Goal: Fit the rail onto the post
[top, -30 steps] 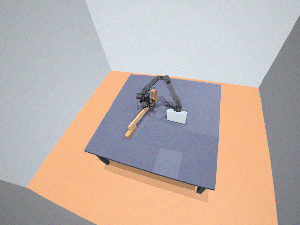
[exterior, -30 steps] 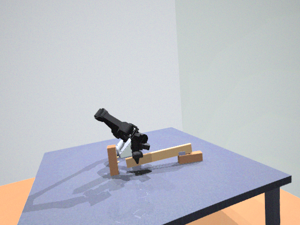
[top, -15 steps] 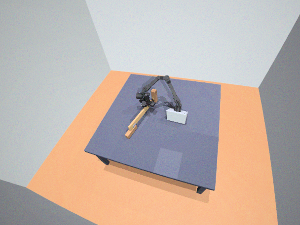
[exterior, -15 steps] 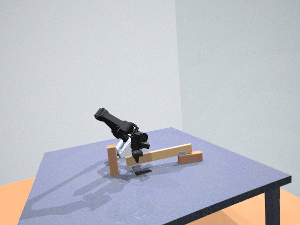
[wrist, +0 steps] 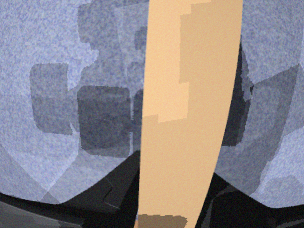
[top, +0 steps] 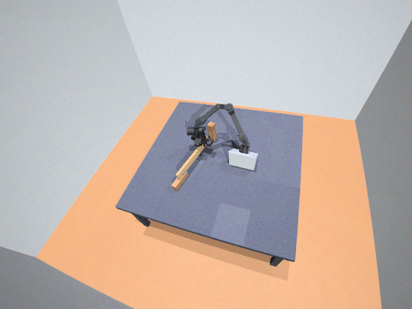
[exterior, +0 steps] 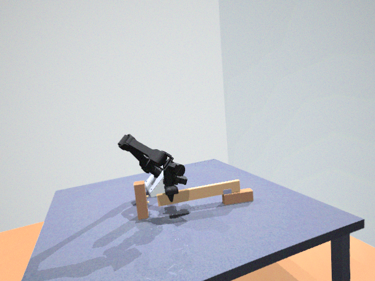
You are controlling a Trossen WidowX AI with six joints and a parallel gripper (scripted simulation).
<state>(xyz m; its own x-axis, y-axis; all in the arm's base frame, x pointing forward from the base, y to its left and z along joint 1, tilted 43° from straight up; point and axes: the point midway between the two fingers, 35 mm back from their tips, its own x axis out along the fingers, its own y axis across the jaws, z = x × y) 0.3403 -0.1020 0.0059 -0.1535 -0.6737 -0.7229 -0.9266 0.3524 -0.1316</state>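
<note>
The long light wooden rail [top: 190, 162] [exterior: 206, 190] [wrist: 187, 140] slopes: its near end is raised a little off the table, lower than its far end. The far end rests at the bracket [exterior: 227, 191] on the low footboard block [top: 180, 183] [exterior: 242, 196]. My gripper [top: 204, 145] [exterior: 171, 198] is shut on the rail close to its near end. The upright post [top: 211, 130] [exterior: 141, 200] stands beyond that end, with a gap between. Two short pegs [exterior: 148, 201] stick out of the post toward the rail, outside it. The holes in the rail's end are hidden.
The white block [top: 242, 160] at the arm's base stands to the right of the rail in the top view. The arm arches from it over the table [top: 264, 203] [exterior: 247, 234]. Shadows of the arm fall around the post.
</note>
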